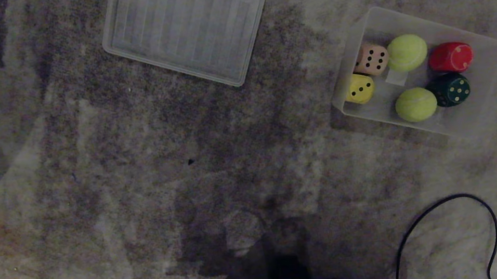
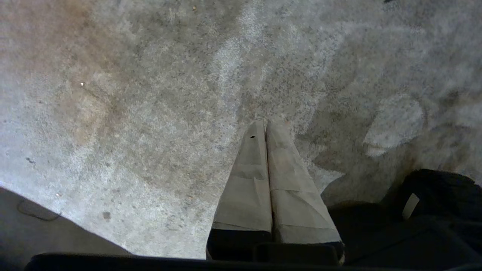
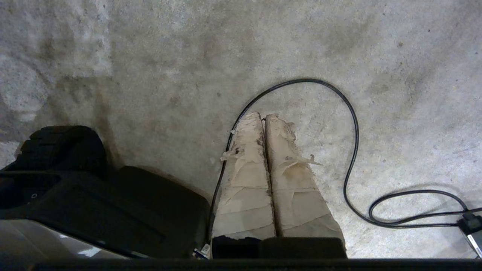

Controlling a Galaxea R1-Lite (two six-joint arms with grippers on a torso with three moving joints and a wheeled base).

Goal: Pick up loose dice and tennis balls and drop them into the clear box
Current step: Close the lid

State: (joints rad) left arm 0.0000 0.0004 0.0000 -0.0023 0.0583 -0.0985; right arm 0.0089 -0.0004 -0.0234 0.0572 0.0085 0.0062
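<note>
Clear box loaded; both grippers parked off the head view.

Shallow transparent plastic box (image 1: 489, 91), right of frame on grey concrete floor (image 1: 140, 198), holds cream-beige die (image 1: 371, 60), yellow die (image 1: 360, 88), two fuzzy yellow-green tennis balls (image 1: 407, 52) (image 1: 416, 104), red die (image 1: 451, 57), dark green die (image 1: 450, 89). Flat ribbed clear lid (image 1: 186, 27) upper centre, well apart. Left gripper (image 2: 266, 126) and right gripper (image 3: 263, 117): taped fingers pressed together, empty, above floor. Black cable (image 3: 354, 143) loops beside the right gripper.

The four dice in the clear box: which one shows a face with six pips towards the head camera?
The cream-beige die, at the box's far left corner beside a tennis ball. Its upper face has six dark pips; the yellow die shows three.
</note>
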